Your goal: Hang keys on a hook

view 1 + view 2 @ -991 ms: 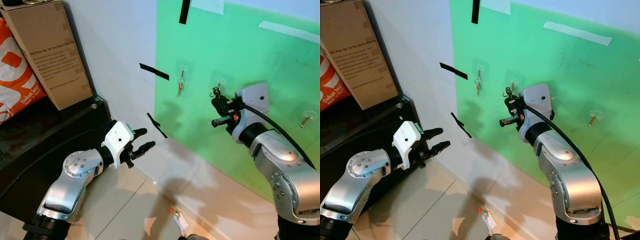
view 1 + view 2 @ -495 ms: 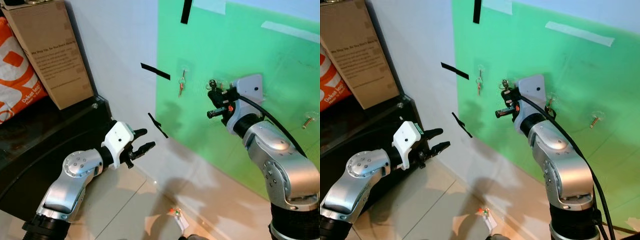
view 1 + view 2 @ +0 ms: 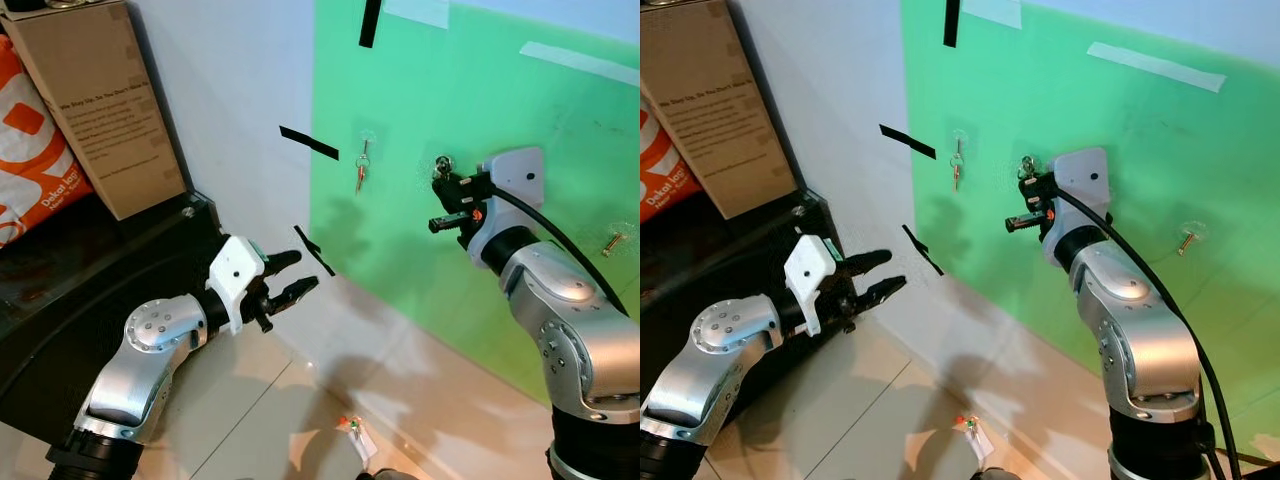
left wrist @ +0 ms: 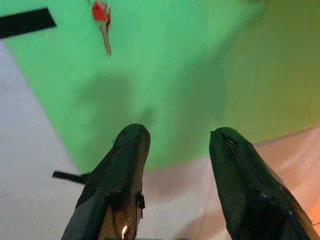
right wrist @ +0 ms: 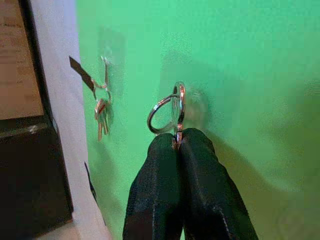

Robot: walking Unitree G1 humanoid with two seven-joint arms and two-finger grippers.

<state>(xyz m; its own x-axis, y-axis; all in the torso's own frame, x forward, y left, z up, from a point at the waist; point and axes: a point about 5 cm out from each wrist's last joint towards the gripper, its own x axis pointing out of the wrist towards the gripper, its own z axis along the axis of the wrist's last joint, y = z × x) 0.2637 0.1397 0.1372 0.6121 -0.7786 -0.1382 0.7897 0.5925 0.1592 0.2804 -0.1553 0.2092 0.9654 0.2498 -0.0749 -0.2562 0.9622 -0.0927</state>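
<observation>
My right gripper (image 3: 442, 176) is raised against the green board (image 3: 500, 100) and is shut on a silver key ring (image 5: 169, 107). The ring stands up from the fingertips, right in front of a clear wall hook (image 5: 194, 106); I cannot tell whether it is over the hook. Another set of keys (image 3: 361, 172) with a red tag hangs on the hook to the left. A third hook (image 3: 614, 241) with a brass pin sits further right. My left gripper (image 3: 302, 274) is held low by the wall, open, with nothing between its fingers (image 4: 129, 150).
A cardboard box (image 3: 100, 100) and an orange bag (image 3: 30, 150) stand on a black cabinet (image 3: 100, 270) at the left. Black tape strips (image 3: 308, 143) mark the wall. A small tagged item (image 3: 355, 432) lies on the tiled floor below.
My right gripper swung left with the key ring, then came back right to the middle hook. My left gripper rose a little.
</observation>
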